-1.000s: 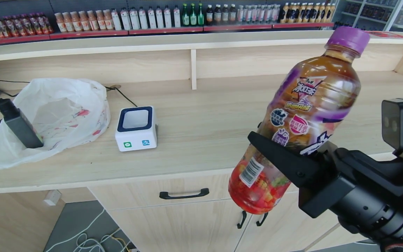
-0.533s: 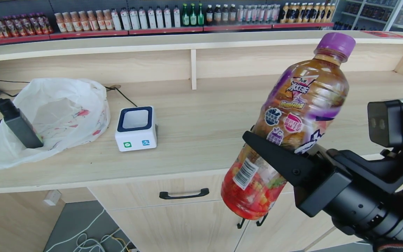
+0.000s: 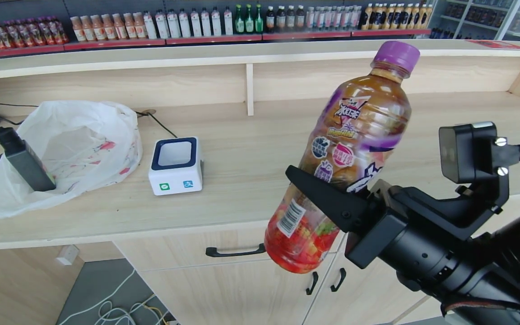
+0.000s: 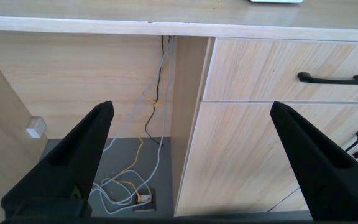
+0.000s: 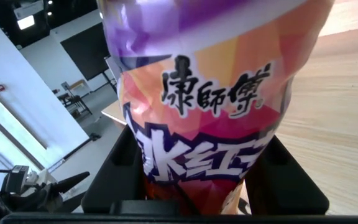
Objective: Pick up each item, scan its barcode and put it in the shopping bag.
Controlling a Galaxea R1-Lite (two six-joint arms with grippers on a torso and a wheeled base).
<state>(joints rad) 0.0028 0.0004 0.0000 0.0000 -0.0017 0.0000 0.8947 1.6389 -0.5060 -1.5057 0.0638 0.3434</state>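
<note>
My right gripper (image 3: 332, 203) is shut on a drink bottle (image 3: 355, 135) with a purple cap, amber liquid and a red base. It holds the bottle tilted in the air over the counter's front edge, right of centre, with the barcode (image 3: 290, 217) facing left. In the right wrist view the bottle's label (image 5: 216, 93) sits between the black fingers. The white scanner (image 3: 175, 165) with a dark-rimmed window stands on the counter, left of the bottle. The white shopping bag (image 3: 68, 149) lies open at the far left. My left gripper (image 4: 191, 155) is open, below counter height, facing the cabinet front.
A dark handheld device (image 3: 24, 159) stands against the bag's left side. A cable (image 3: 160, 123) runs behind the scanner. The wooden counter (image 3: 251, 149) has a raised back ledge with a divider (image 3: 249, 89). Drawers with black handles (image 3: 235, 251) are below. Shelves of bottles (image 3: 242, 20) line the far wall.
My right arm has carried the bottle to the left, toward the scanner, and a little lower. The bag, scanner and device have stayed put.
</note>
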